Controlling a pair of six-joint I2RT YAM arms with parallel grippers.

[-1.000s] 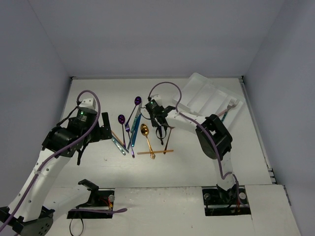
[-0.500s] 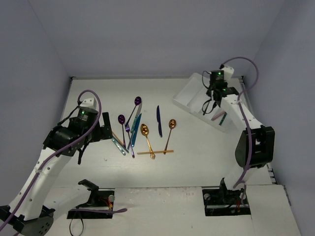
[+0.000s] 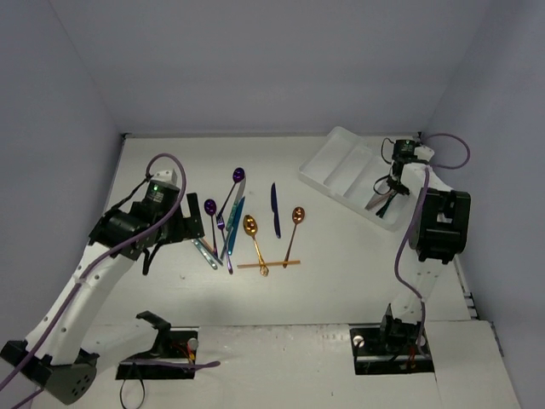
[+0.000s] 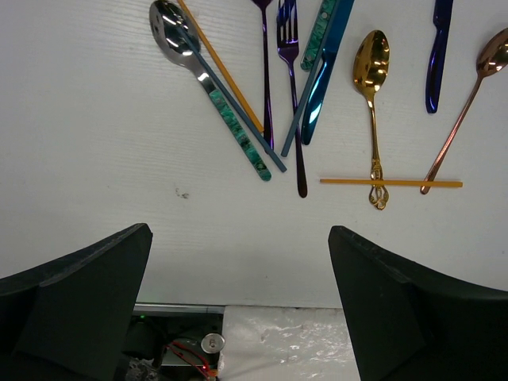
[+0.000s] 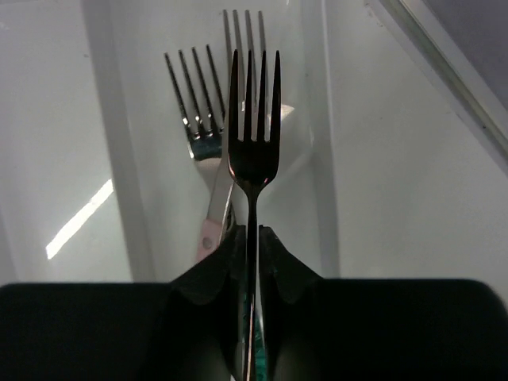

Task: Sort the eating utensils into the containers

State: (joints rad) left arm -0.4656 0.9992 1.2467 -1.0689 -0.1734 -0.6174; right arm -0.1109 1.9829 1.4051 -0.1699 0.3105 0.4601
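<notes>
My right gripper (image 5: 251, 235) is shut on the handle of a dark fork (image 5: 253, 151), tines pointing away, above a compartment of the white tray (image 3: 339, 160). Two other forks (image 5: 198, 131) lie in that compartment. From above, the right gripper (image 3: 391, 184) hangs over the tray's right end. My left gripper (image 4: 238, 266) is open and holds nothing, just left of the loose utensils: a teal-handled silver spoon (image 4: 176, 24), purple fork (image 4: 287, 32), blue knife (image 4: 435, 48), gold spoon (image 4: 371, 63), copper spoon (image 4: 492, 57) and orange chopstick (image 4: 413, 183).
Two purple spoons (image 3: 238, 175) lie at the far side of the utensil group in the top view. The tray sits tilted at the back right, close to the table's right edge (image 3: 443, 221). The arm bases stand along the near edge (image 3: 255, 328).
The right arm has swung from the middle utensil group to the tray, then further to its right end, carrying the fork. The left arm has shifted slightly right.
</notes>
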